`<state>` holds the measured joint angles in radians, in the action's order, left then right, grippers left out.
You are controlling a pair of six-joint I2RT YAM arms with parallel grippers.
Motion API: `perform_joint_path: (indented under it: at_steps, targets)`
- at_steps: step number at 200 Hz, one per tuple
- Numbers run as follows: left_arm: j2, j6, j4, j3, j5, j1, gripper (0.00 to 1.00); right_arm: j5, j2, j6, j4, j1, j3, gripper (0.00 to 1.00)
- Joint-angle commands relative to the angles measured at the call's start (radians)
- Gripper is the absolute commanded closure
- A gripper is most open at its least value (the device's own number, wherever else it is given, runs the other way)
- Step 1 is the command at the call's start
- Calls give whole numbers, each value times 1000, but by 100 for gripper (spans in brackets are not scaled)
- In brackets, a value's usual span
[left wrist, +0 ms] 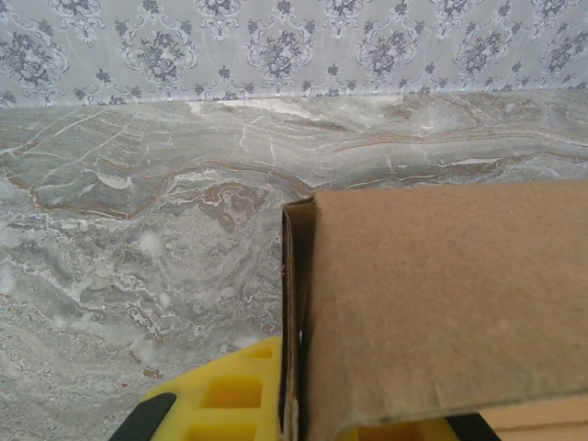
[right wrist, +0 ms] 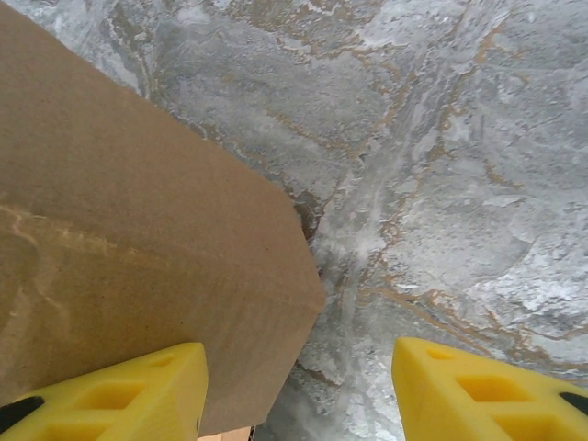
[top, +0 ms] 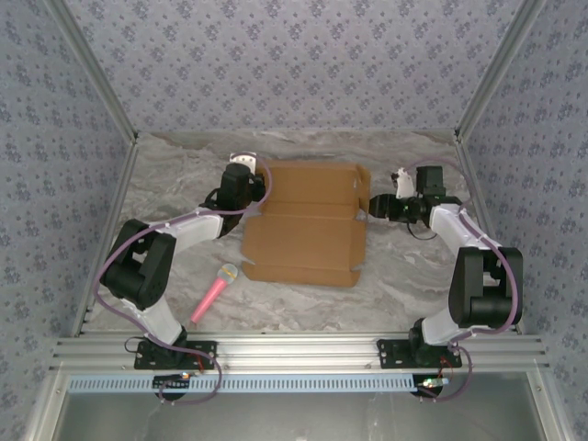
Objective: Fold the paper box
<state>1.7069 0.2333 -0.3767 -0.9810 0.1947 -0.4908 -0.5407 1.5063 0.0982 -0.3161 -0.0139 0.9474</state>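
Left claw (left wrist: 299,404) closed, pinching raised side flap at far-left corner of paper box (top: 308,225). Right claw (right wrist: 299,367) about half open, holding nothing, one finger beside right flap. Box lies on table (top: 413,276) between arms, mostly flat, long axis apparently near to far, creases crosswise. Likely light, stiff, bends along creases; best gripped by thin flap edges.

The box (top: 308,220) is plain brown, with no print. The table (top: 404,276) has a grey marble pattern veined in white and tan. The walls (top: 276,64) are blue-grey with a repeating darker damask motif. The microphone (top: 214,292) is pink with a grey head and a yellow band. The left fingers (left wrist: 230,395) and right fingers (right wrist: 459,386) are yellow, and the arms (top: 147,266) are black and white.
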Motion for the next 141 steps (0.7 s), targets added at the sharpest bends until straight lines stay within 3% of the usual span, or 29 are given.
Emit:
perform_joint_path:
  at_steps: [1, 89, 141]
  targets:
    - [-38, 4, -22, -40, -15, -3, 100, -67, -2, 29, -16, 14, 16, 42]
    - [-45, -5, -22, -29, -18, -3, 100, -158, 40, 50, 43, 36, 53, 42]
    - [-47, -4, -20, -30, -26, -3, 100, -140, 69, 8, 33, 78, 90, 36]
